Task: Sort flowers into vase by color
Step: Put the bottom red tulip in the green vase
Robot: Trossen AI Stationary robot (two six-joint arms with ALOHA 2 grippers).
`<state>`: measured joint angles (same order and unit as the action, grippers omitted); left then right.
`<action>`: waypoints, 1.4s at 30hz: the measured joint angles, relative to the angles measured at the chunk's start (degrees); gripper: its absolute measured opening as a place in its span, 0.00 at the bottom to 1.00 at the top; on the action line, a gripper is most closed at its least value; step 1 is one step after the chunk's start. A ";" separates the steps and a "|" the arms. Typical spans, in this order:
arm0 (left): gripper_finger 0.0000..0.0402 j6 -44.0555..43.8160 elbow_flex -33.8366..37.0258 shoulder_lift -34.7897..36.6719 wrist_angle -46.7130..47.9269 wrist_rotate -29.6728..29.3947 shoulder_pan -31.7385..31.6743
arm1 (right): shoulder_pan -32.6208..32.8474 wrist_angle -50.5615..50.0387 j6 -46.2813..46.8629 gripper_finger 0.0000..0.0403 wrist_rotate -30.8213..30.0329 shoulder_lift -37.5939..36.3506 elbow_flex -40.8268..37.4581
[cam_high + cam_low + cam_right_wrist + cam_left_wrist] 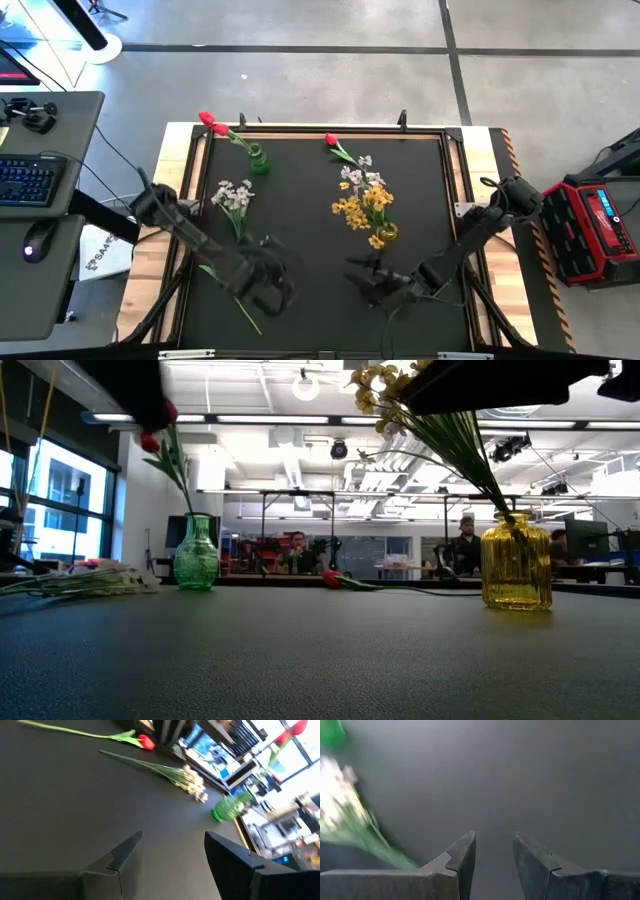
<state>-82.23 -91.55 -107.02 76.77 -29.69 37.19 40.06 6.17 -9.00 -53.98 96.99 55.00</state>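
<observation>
A green vase (258, 160) at the table's far left holds two red tulips (208, 121). A yellow vase (387, 232) holds yellow blossoms (352, 210) and white-pinkish ones (355, 176). One red tulip (332, 141) lies on the mat near the far edge. A white-pinkish bunch (233, 195) lies flat at the left, and its stem runs under my left arm. Another red tulip (145, 741) lies beside that arm. My left gripper (495, 851) hovers open over bare mat next to the bunch's stem (380, 845). My right gripper (172, 851) is open too, near the table's near edge.
A raised black frame (470, 135) borders the black mat. To the left of the table stands a desk with a keyboard (28, 180), and to the right a red toolbox (600, 225). People sit in the room beyond the far edge (297, 550). Bare mat lies between the two grippers (320, 290).
</observation>
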 joint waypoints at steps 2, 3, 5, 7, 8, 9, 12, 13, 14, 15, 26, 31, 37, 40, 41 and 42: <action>0.29 -6.32 0.00 -1.07 -0.06 2.84 2.43 | -0.65 2.00 -3.69 0.48 1.90 0.00 0.01; 0.29 -9.85 0.00 -1.50 -0.06 3.84 3.77 | -1.03 2.78 -5.30 0.48 2.89 -0.02 0.02; 0.29 -17.52 0.00 -2.16 -0.05 5.80 6.54 | -1.84 3.89 -8.15 0.48 5.26 -0.02 0.02; 0.29 -25.77 -0.02 -2.86 0.02 8.34 9.37 | -2.70 4.61 -10.09 0.48 7.98 -0.02 0.02; 0.29 -30.03 -0.04 -3.21 0.06 9.94 10.75 | -3.18 4.80 -10.60 0.48 9.53 -0.02 0.02; 0.29 -34.22 -0.04 -3.64 0.23 11.42 12.11 | -3.68 4.86 -10.95 0.48 11.17 -0.02 0.02; 0.29 -46.50 0.02 -5.05 1.43 15.68 15.55 | -5.08 4.81 -11.01 0.48 16.34 -0.02 0.02; 0.29 -49.61 0.28 -5.45 2.23 17.79 16.28 | -5.42 4.79 -11.01 0.48 17.76 -0.02 0.02; 0.29 -51.03 0.73 -5.73 2.90 20.22 16.60 | -5.71 4.74 -11.01 0.48 18.92 -0.02 0.02; 0.29 -51.59 0.97 -6.16 3.62 22.35 16.64 | -5.97 4.59 -11.03 0.48 19.77 -0.02 0.02; 0.33 -52.98 13.62 -3.21 6.82 35.56 14.09 | -6.33 2.30 -9.35 0.48 20.11 -0.02 0.02; 0.36 -53.35 21.75 1.17 -0.34 34.96 14.95 | -6.30 1.94 -6.90 0.48 20.02 -0.02 0.02; 0.36 -53.31 30.79 5.59 -4.26 34.38 13.58 | -6.28 1.16 -3.52 0.48 20.00 -0.02 0.02; 0.36 -53.23 34.49 7.31 -6.57 33.59 12.63 | -6.28 0.70 -2.60 0.48 19.98 -0.02 0.02; 0.36 -53.16 35.38 7.79 -7.23 32.72 12.38 | -6.28 0.70 -2.42 0.48 19.98 -0.02 0.02; 0.36 -53.12 36.11 8.15 -7.81 31.53 12.16 | -6.28 0.69 -2.27 0.48 19.98 -0.02 0.02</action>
<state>-135.35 -55.43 -98.87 68.97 1.83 49.35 33.78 6.87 -11.27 -34.00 96.97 55.02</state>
